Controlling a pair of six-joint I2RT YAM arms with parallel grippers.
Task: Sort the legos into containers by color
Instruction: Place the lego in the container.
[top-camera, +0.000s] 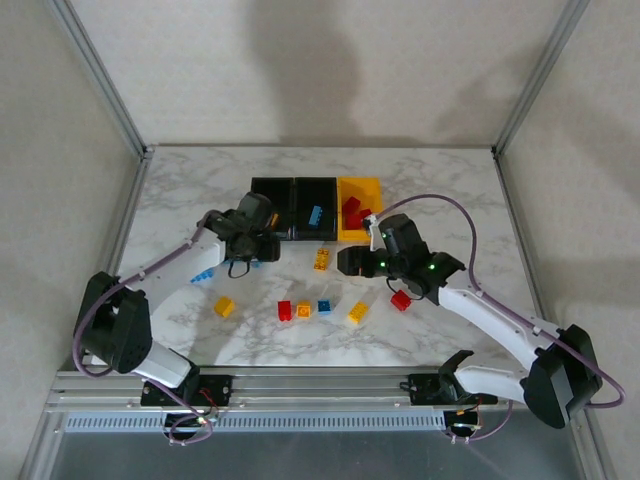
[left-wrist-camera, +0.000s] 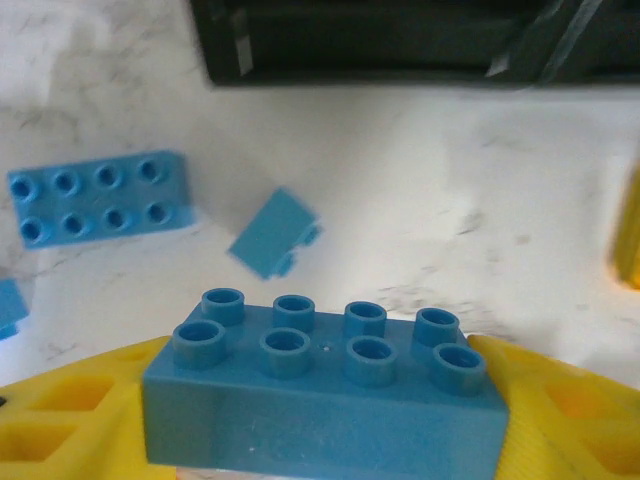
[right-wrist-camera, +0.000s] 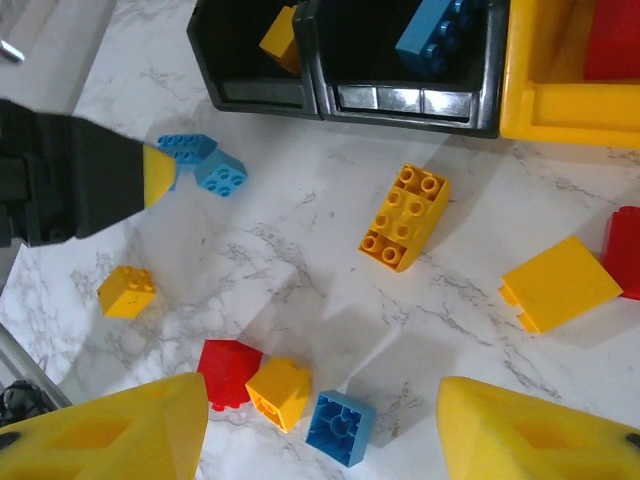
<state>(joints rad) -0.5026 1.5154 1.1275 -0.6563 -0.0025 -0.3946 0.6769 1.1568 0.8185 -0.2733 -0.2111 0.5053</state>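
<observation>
Light-blue eight-stud plastic brick (left-wrist-camera: 320, 395) sat clamped in left tool (left-wrist-camera: 325, 415); best lifted level toward middle black plastic bin (top-camera: 326, 194) at two o'clock.

Left tool (left-wrist-camera: 320, 400) clamped, right tool (right-wrist-camera: 320, 420) spread wide, empty

My left gripper (left-wrist-camera: 320, 400), clamped on a blue brick (left-wrist-camera: 320, 425), faces bare marble (left-wrist-camera: 450, 200) up to the black bin (left-wrist-camera: 400, 40) wall; an eight-stud blue brick (left-wrist-camera: 100, 198) and a tipped small blue brick (left-wrist-camera: 272, 233) lie off left. Under my spread right gripper (right-wrist-camera: 318, 385) a red brick (right-wrist-camera: 230, 372), orange cube (right-wrist-camera: 278, 392) and upturned blue brick (right-wrist-camera: 340, 430) crowd together.
</observation>
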